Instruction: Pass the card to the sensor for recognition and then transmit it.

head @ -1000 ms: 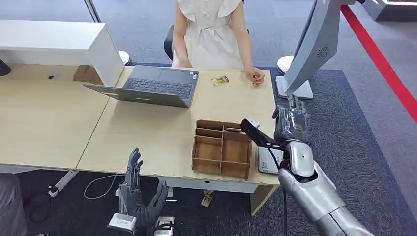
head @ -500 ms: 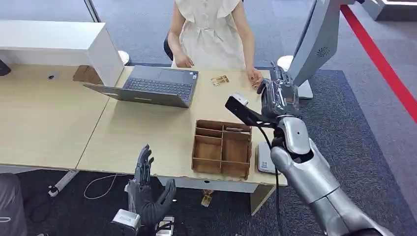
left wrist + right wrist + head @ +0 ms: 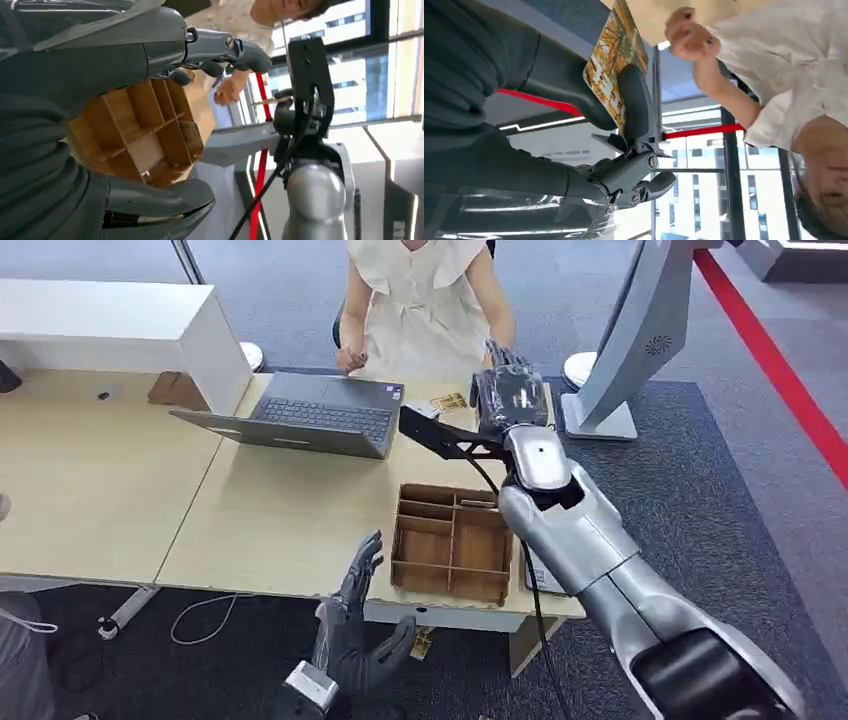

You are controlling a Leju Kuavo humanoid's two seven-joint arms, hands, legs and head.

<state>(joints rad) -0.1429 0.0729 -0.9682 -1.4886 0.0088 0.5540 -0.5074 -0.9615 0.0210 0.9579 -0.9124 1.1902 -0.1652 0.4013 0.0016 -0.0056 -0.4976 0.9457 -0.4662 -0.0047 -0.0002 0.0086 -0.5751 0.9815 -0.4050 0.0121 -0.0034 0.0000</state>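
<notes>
Pale wood desk [image 3: 300, 510] under me, with an open laptop [image 3: 310, 418] on the far side, a partitioned wooden tray [image 3: 452, 542] near the front edge and a person [image 3: 425, 300] seated across. I have the right hand [image 3: 508, 395] raised over the far end of the desk, close to the person's side. In the right wrist view the card [image 3: 615, 65], yellow and patterned, is pinched between my thumb and a finger [image 3: 634, 105], and the person's hand [image 3: 689, 36] is near but apart from it. My left hand [image 3: 355, 635] is held up at the front desk edge, fingers spread, holding nothing. My worry is the thin pinch: if I let go before the person has a hold, the card drops on the desk; a sideways pull could twist it out of my fingers
</notes>
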